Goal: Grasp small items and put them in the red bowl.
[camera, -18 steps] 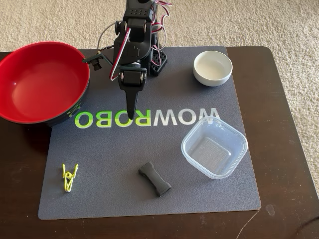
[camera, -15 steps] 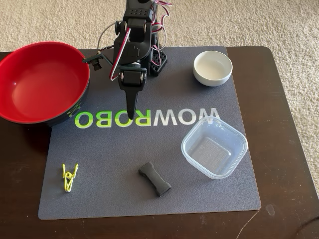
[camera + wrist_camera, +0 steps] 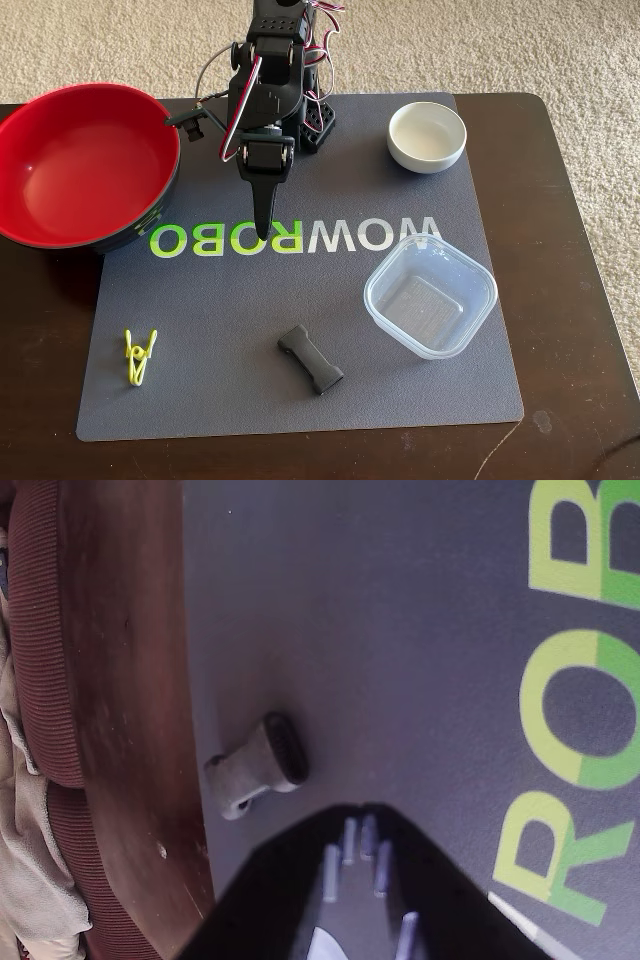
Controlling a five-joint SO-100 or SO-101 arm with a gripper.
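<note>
Nothing has moved since the earlier frames: arm and objects sit exactly as before. In the fixed view the red bowl (image 3: 85, 165) rests at the left, half on the dark wooden counter (image 3: 575, 250) and half over the corner of the grey mat (image 3: 300, 300), and it holds nothing. The small white round bowl (image 3: 427, 137) stands near the mat's far right corner. The clear square plastic container (image 3: 431, 295) sits on the right part of the mat, just below the end of the printed lettering (image 3: 295, 237). The black buckle (image 3: 310, 359) lies tilted near the mat's front edge, left of the container and apart from it. The tiny yellow-green clip (image 3: 139, 356) lies near the front left corner of the mat, well apart from the rest.

The pincer (image 3: 263, 232) points down over the middle of the lettering, its jaws clenched together to a single tip and grasping nothing. In the wrist view the buckle (image 3: 258, 767) shows just beyond the pincer's (image 3: 362, 825) dark tip, close to the mat's edge, with green letters at the right.
</note>
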